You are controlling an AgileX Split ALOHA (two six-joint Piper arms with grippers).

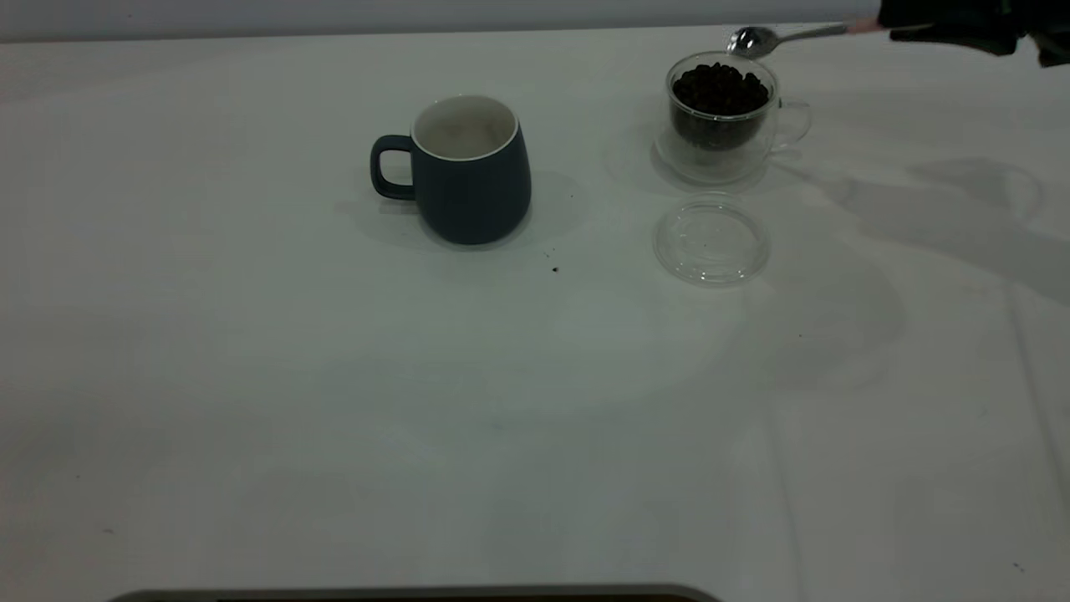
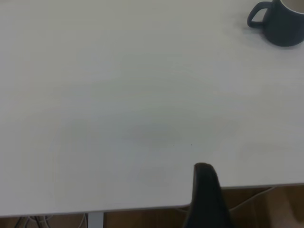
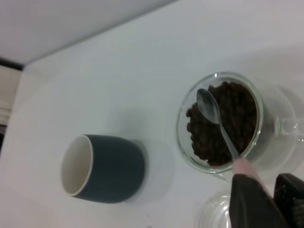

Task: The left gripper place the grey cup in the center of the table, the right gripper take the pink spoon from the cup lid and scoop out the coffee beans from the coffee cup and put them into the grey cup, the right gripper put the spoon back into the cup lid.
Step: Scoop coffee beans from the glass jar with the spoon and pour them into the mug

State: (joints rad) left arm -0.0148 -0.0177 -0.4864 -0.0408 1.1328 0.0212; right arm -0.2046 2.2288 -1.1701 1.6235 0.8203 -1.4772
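Note:
The grey cup (image 1: 468,171) stands upright near the middle of the table (image 1: 334,401), handle to the left and white inside bare; it also shows as the grey cup (image 3: 107,166). The clear coffee cup (image 1: 723,117) at the back right is heaped with coffee beans (image 1: 719,88). In front of it lies the cup lid (image 1: 710,240) with nothing on it. My right gripper (image 1: 919,32) is shut on the pink spoon (image 1: 756,39) by its handle. The spoon bowl (image 3: 208,105) hovers over the beans (image 3: 223,123) and looks unloaded. My left gripper (image 2: 207,183) is parked high above the table's edge, far from the grey cup (image 2: 280,21).
A few dark specks (image 1: 555,269) lie on the table in front of the grey cup. The lid's rim (image 3: 213,213) sits well below my right gripper (image 3: 268,192). The table edge (image 2: 142,209) runs far below the left gripper.

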